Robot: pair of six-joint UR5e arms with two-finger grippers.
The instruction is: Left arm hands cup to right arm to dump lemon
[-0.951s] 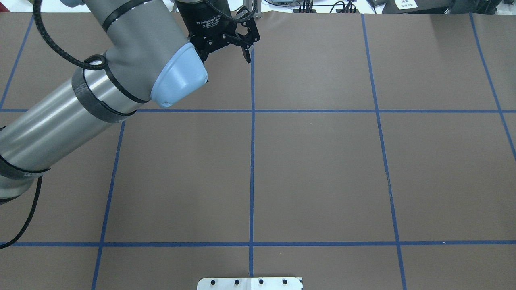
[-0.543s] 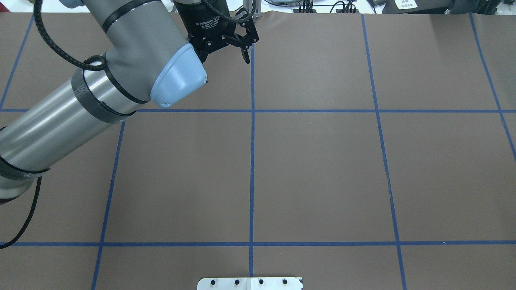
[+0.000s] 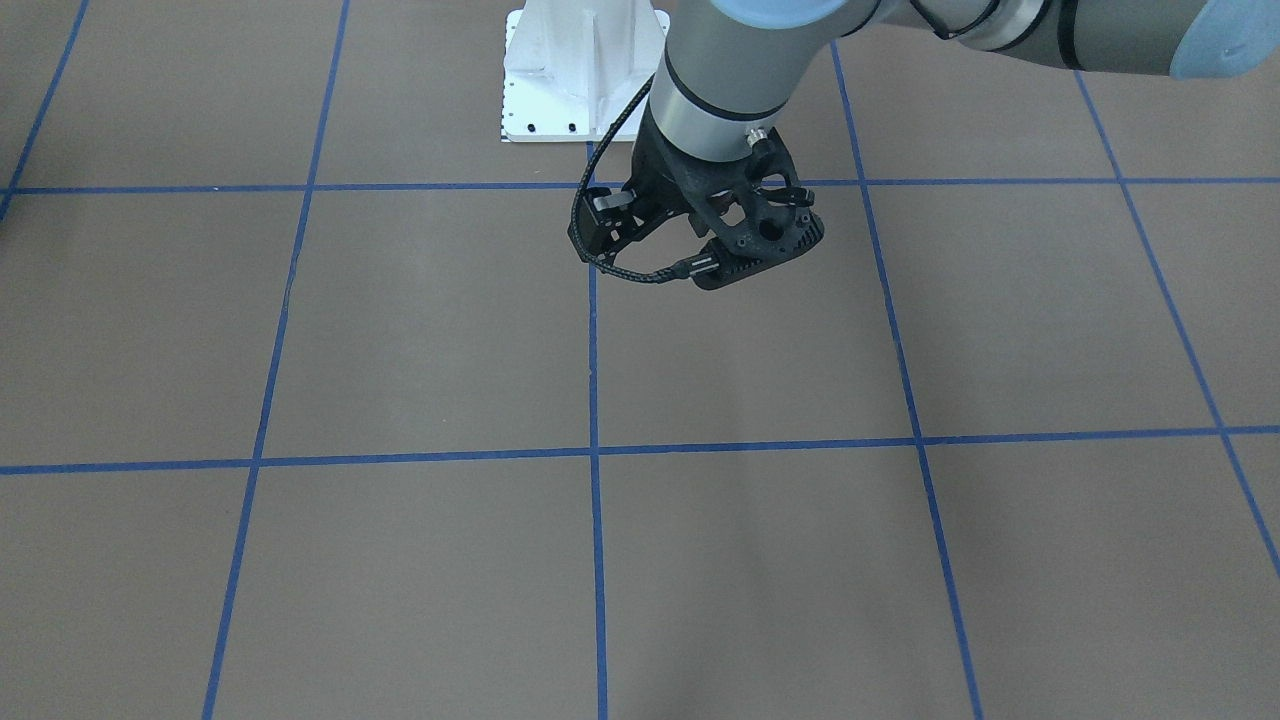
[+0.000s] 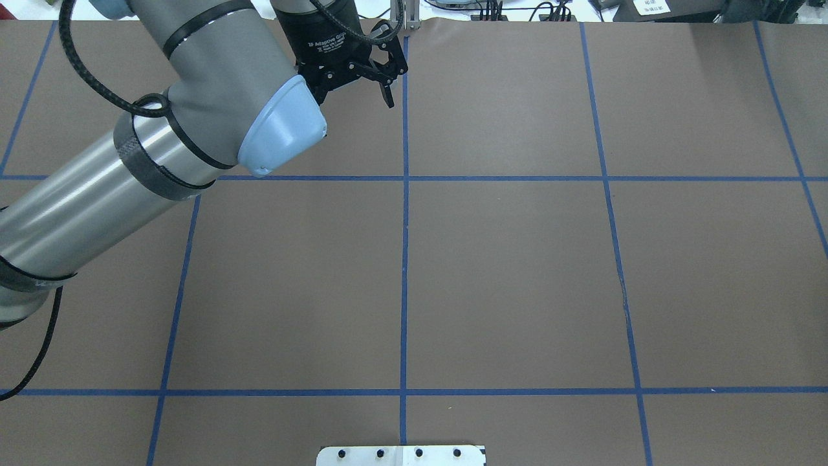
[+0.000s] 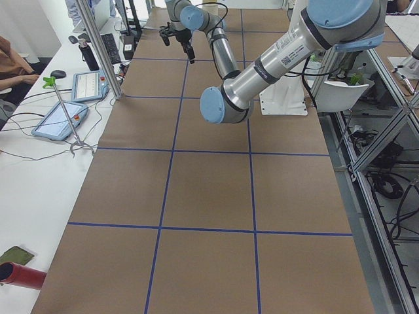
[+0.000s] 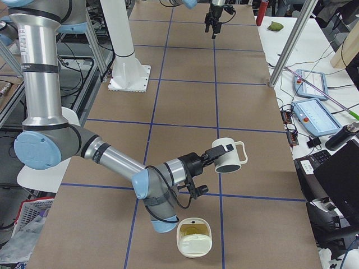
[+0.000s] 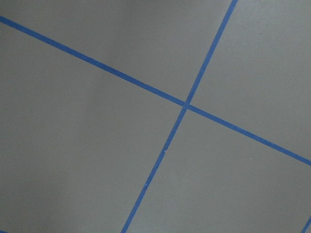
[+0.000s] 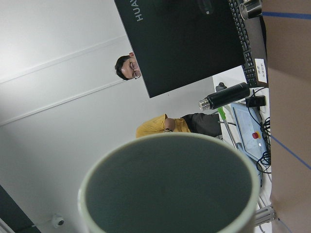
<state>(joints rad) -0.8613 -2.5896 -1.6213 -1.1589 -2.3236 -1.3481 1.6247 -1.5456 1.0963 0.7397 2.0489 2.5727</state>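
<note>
**Mug held aloft at the robot's right end.** You see the cup (image 6: pixel 230 158), a cream-white mug with a side handle, tipped on its side above the brown surface (image 6: pixel 185 95). Its dark mouth is turned down toward the exterior right camera, and its handle points away from the arm. From the right wrist camera you look straight into its grey inside.

The mug sits at the tip of the right end effector (image 6: pixel 220 153), touching it. Only the side camera shows that end effector, and its jaws are closed on the mug. Lower in that view, nearer the camera, a cream-white container (image 6: pixel 194 250) rests on the surface. The yellow-green lemon (image 6: pixel 193 228) lies inside it, and cup and container are apart.

The left arm (image 4: pixel 129 175) reaches to the far edge of the surface, beside the middle blue tape line (image 4: pixel 404 259). The left end effector (image 4: pixel 356 87) hangs there with its jaws spread wide, well apart from the cup.

Set against the overhead picture of a second ago, the left end effector has slid a little toward the robot's left. It straddled the tape line then and now lies almost wholly on the left side of it. Its jaws are as wide as before.
</note>
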